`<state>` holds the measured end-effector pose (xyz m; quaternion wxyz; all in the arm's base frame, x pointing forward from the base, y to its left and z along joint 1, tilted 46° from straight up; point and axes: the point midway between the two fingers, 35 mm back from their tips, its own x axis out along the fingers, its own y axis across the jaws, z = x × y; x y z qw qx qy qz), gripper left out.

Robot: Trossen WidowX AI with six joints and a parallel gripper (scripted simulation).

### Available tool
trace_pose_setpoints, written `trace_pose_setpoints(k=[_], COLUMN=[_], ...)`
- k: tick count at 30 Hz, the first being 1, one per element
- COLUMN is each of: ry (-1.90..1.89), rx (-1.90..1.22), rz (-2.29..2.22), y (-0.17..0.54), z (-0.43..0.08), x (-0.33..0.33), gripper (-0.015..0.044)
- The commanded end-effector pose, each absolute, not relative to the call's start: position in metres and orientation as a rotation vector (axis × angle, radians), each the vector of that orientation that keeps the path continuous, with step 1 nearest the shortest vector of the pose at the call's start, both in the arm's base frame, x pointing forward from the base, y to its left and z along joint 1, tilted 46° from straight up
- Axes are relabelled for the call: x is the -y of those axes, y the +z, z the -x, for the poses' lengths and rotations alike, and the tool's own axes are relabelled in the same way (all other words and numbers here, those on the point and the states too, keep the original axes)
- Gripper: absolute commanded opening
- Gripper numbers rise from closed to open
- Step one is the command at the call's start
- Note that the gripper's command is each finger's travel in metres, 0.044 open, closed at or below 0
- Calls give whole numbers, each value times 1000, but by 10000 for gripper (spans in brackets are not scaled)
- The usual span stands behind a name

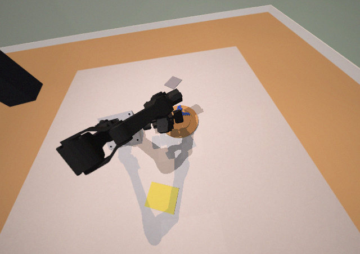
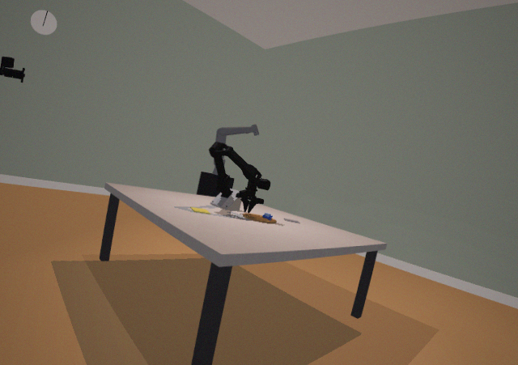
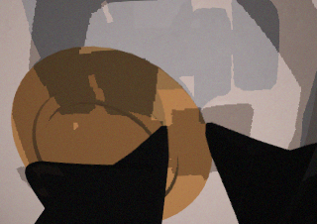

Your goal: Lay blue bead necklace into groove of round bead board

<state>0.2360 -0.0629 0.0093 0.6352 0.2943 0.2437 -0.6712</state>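
The blue bead necklace (image 1: 185, 114) (image 2: 267, 216) lies bunched on the round orange-brown board (image 1: 194, 122) (image 2: 253, 218) (image 3: 192, 201), near its rim on the side toward the grey square. Part of it is hidden by the arm in the top view, and it does not show in the wrist view. The board's thin circular groove (image 3: 34, 135) shows no beads along its visible part. My gripper (image 2: 248, 211) (image 3: 186, 130) is partly open, its fingertips apart with nothing between them. It points down low above the board's edge, away from the beads.
A yellow square (image 1: 160, 197) (image 2: 201, 210) and a small grey square (image 1: 173, 82) (image 2: 291, 220) lie flat on the table. The arm's base plate stands beside the board. A grey bent post (image 2: 238, 130) rises behind the arm, and a black box (image 1: 18, 81) (image 2: 206, 183) is beyond the table.
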Motion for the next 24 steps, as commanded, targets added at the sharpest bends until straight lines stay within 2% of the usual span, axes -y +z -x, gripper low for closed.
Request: trace_pose_setpoints(k=[1, 9, 24], ry=[-1534, -1535, -1536], rx=[-556, -558, -559], rz=[-674, -669, -664], y=[10, 17, 23], z=[-236, -236, -234], x=[63, 56, 48], gripper=[236, 440, 440])
